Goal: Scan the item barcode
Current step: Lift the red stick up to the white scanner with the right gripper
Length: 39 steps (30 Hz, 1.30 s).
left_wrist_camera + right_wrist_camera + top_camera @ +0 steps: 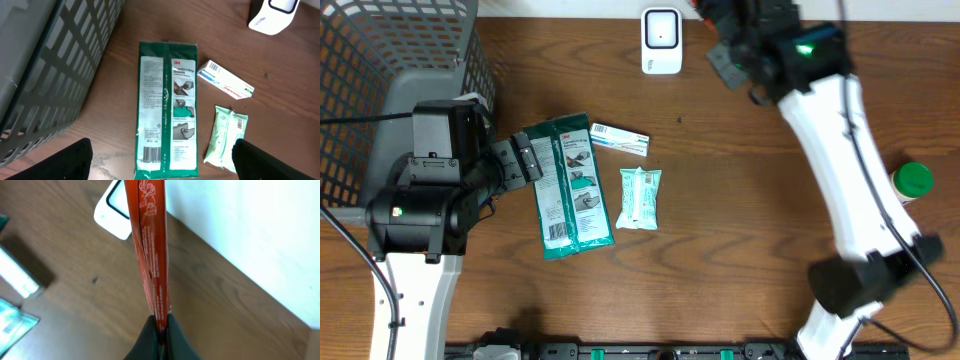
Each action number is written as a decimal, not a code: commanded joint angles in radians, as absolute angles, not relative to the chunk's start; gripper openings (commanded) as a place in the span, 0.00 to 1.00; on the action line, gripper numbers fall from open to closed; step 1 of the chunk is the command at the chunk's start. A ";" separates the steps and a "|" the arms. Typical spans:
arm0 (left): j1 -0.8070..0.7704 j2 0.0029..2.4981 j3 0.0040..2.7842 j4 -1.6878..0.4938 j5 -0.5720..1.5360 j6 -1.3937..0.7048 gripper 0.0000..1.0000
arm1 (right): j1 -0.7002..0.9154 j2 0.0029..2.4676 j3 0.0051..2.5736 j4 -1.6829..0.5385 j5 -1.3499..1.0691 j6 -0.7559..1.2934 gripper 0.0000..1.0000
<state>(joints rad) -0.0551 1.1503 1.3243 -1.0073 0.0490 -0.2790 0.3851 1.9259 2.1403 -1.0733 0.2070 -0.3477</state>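
Overhead we look straight down on the whole table (740, 200). Both wrist views sit close above it; all three share the white scanner (661, 40) at the top.

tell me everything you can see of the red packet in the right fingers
The red packet is a thin, flat pouch of glossy film with small white print and drawings, creased lengthwise. The right wrist view shows it almost edge-on. Its near end is pinched between the shut fingers of the right gripper; its far end points toward the white scanner, over the wooden table. No barcode shows.
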 commanded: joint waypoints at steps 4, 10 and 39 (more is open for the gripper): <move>-0.054 1.150 1.332 -1.009 0.040 -0.259 0.90 | 0.401 2.172 2.144 -0.828 0.355 -0.406 0.01; -0.054 1.150 1.332 -1.009 0.040 -0.259 0.90 | 0.400 2.353 2.144 -0.531 0.500 -0.477 0.01; -0.054 1.150 1.332 -1.009 0.040 -0.259 0.90 | 0.470 2.547 2.144 -0.466 0.550 -0.778 0.01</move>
<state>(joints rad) -0.0551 1.1503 1.3243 -1.0069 0.0490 -0.2790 0.4461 2.5351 2.1365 -0.4702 0.5442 -0.7036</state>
